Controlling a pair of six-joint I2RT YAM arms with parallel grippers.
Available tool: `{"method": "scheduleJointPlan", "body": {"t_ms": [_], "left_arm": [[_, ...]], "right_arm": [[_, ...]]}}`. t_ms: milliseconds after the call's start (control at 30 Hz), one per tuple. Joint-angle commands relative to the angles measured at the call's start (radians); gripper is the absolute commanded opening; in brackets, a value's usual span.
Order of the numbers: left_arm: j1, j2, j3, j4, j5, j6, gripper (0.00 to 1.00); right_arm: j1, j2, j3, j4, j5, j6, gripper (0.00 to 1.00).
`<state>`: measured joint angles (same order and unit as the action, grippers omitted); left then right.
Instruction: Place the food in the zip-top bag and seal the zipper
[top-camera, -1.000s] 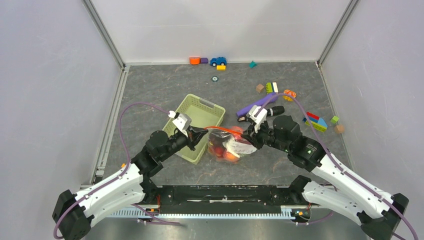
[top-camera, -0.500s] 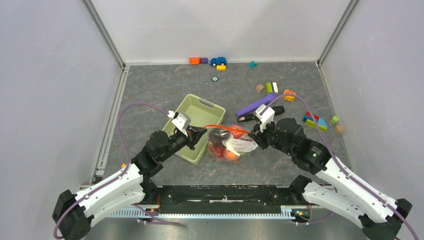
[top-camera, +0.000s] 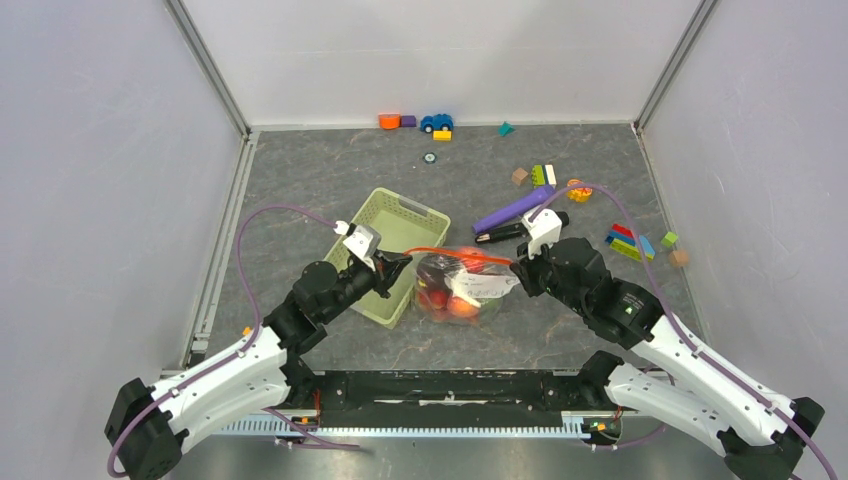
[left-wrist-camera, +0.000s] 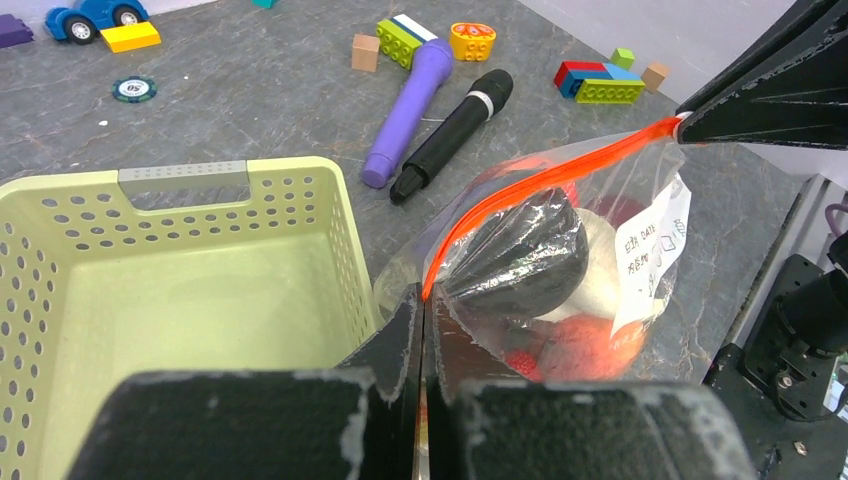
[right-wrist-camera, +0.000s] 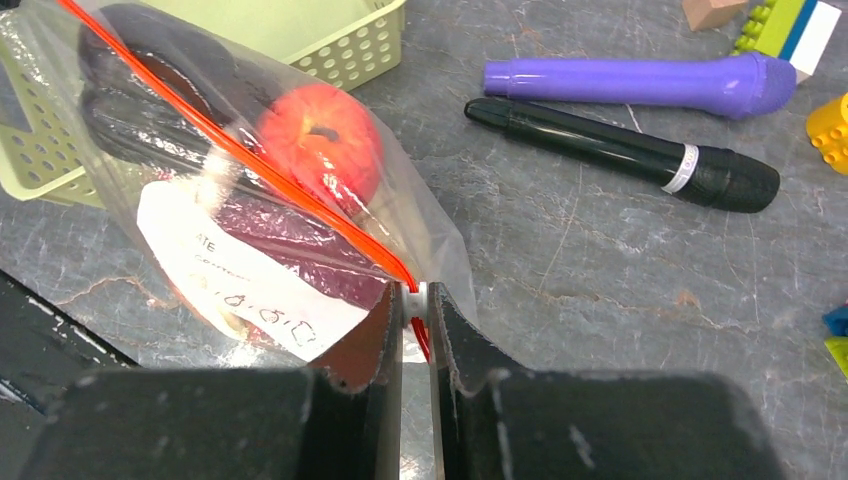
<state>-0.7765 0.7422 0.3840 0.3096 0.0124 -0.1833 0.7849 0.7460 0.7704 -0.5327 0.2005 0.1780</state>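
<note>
1. Left gripper (left-wrist-camera: 422, 310): jaws pressed together on the left end of the zipper (left-wrist-camera: 545, 180), above the right part of the light-green slotted basket (left-wrist-camera: 190, 175).
2. Zip-top bag (top-camera: 462, 288): hanging right of the basket, close by its right wall, with food inside, namely a red apple (right-wrist-camera: 322, 145) and a dark purple piece (left-wrist-camera: 520, 255).
3. Zipper's long axis: taut and straight, leading away from the basket from one pair of jaws to the other.
4. Right gripper (right-wrist-camera: 420, 300): jaws narrowly parted, clamped on the zipper's white slider, short of the far end.
5. Probably late in sealing; fully pressed shut along the strip or not, cannot tell. Any remaining pinch to follow that axis.
</note>
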Motion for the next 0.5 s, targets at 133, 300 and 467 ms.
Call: {"method": "scheduleJointPlan", "body": {"t_ms": [133,300,467], "left_arm": [[0.013,0.009,-0.001,-0.007,-0.138,-0.012,0.02],[0.013,0.017,0.002,-0.008,-0.140,-0.014,0.02],[0.013,0.022,0.008,-0.009,-0.141,-0.016,0.02]], "right_arm": [[-0.010,-0.012,0.031,-0.131,0.212,0.050,0.00],[-0.010,-0.016,0.046,-0.196,0.300,0.102,0.00],[-0.010,-0.037,0.043,-0.226,0.330,0.126,0.00]]}}
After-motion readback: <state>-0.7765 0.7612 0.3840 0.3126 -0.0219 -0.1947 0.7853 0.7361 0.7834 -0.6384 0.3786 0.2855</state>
